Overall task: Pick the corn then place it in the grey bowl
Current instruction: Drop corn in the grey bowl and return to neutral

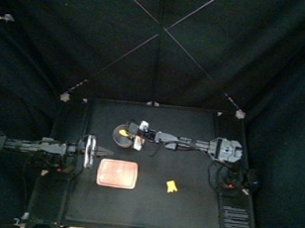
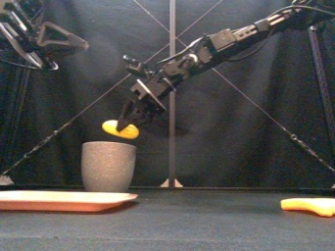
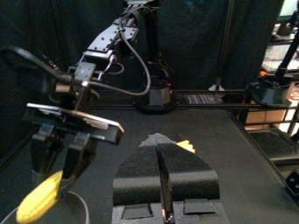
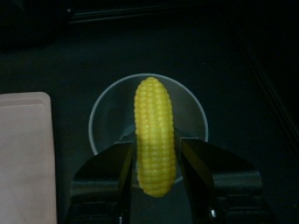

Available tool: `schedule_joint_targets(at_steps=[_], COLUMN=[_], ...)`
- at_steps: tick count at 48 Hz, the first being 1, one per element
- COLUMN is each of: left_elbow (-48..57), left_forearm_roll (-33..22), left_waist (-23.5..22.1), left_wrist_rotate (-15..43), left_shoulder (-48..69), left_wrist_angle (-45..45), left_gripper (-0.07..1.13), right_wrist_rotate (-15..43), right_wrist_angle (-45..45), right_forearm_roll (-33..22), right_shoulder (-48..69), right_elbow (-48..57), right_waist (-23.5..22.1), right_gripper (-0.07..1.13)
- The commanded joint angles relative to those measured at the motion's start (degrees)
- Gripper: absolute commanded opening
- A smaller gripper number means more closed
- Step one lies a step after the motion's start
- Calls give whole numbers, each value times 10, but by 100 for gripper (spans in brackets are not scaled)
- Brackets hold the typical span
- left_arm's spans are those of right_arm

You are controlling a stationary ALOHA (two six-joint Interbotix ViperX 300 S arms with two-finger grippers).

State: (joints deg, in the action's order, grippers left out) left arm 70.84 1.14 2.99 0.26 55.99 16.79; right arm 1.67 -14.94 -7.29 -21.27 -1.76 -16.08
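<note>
Item: 1 corn (image 2: 120,128), pinched in right gripper (image 2: 131,119); you centre it over grey bowl (image 2: 109,167) at 6 o'clock, then release low.

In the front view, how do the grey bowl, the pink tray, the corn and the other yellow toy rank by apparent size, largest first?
1. grey bowl and pink tray: close; the tray is longer but thin, seen edge-on.
2. corn and yellow toy: smaller, alike; the toy lies nearer the camera, so unranked.
</note>
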Motion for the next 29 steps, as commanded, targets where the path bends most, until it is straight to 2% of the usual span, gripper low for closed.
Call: schedule_joint_targets(at_steps=[1, 14, 29], left_elbow=[-14, -11, -13], left_forearm_roll=[1, 1, 1], left_waist=[1, 1, 2], left_wrist_rotate=[0, 1, 1], left_shoulder=[3, 4, 5], left_wrist_angle=[6, 5, 4], left_gripper=[-4, -4, -4], right_wrist_rotate=[1, 1, 1], right_wrist_angle=[-7, -6, -12], right_forearm_roll=[6, 9, 0], right_shoulder=[4, 9, 95], right_elbow=[-30, -34, -6], right_waist=[-6, -2, 0], right_gripper=[73, 103, 104])
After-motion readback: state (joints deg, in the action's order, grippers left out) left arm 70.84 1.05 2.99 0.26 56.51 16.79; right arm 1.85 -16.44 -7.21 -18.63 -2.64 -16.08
